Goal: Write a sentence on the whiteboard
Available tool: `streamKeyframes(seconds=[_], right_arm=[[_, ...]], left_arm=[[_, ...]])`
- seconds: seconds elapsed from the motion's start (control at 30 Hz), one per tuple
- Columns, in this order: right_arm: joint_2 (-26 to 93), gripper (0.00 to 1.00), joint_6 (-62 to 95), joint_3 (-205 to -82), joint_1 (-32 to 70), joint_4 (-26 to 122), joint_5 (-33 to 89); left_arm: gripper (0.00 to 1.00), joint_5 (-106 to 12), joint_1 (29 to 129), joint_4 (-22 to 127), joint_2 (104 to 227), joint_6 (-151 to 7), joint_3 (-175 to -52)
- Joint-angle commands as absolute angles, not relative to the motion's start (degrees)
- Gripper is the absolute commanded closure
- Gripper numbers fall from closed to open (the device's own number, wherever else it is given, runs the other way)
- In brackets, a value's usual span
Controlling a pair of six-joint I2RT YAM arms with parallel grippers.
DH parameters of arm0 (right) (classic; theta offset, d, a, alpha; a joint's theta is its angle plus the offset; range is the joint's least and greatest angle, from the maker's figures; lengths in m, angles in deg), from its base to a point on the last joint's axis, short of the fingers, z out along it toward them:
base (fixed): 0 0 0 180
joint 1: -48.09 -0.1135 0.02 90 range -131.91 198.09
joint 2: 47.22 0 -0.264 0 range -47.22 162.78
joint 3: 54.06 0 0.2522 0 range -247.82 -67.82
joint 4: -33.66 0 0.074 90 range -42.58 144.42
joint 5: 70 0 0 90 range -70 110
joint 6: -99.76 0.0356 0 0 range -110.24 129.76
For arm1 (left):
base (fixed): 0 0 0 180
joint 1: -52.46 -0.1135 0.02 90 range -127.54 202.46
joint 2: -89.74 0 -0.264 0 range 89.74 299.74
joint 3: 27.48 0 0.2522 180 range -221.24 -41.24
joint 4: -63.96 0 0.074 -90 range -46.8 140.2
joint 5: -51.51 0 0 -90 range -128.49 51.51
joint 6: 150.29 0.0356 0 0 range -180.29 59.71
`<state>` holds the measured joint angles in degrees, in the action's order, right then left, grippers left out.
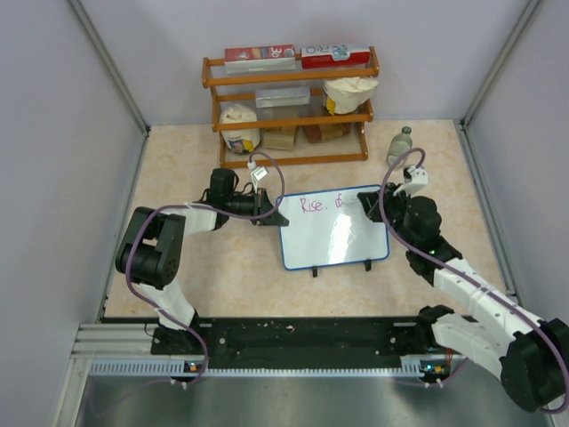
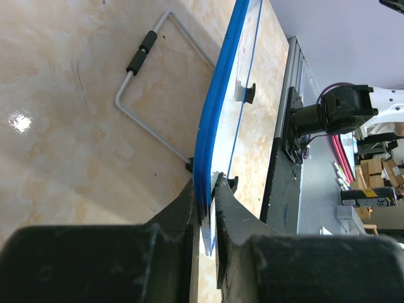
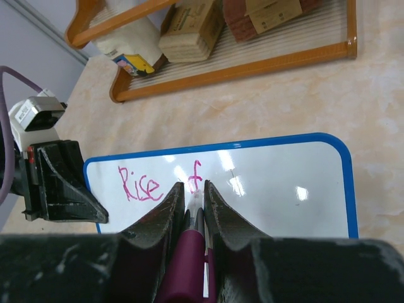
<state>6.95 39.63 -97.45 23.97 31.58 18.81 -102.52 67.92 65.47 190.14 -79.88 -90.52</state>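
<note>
The whiteboard (image 1: 335,229), white with a blue frame, stands tilted mid-table on two black feet. My left gripper (image 1: 276,216) is shut on its left edge; in the left wrist view (image 2: 210,189) the blue frame (image 2: 218,101) sits between the jaws. The sentence (image 1: 313,205) in pink reads "Rise," plus a started letter; it also shows in the right wrist view (image 3: 142,184). My right gripper (image 1: 366,206) is shut on a magenta marker (image 3: 185,268), whose tip (image 3: 192,197) touches the board just below the started letter (image 3: 194,177).
A wooden shelf rack (image 1: 289,107) with boxes, bags and a tub stands at the back. A small bottle (image 1: 400,144) stands to its right. The board's wire stand (image 2: 151,95) rests on the table behind it. Grey walls enclose the table.
</note>
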Motion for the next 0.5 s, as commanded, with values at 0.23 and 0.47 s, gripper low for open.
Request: streamKeyframes(seconds=[0.23,0.47], right_arm=[[7.18,1.00,38.33,-102.63,24.62,30.46,14.99],[9.20,1.00,38.32,-102.54,24.53,30.19,15.08]], left_arm=[[1.00,-96.41,68.36,63.56,191.86,-75.32,-88.88],[1.00,-96.41,68.36,63.56,191.78,-75.32,-88.79]])
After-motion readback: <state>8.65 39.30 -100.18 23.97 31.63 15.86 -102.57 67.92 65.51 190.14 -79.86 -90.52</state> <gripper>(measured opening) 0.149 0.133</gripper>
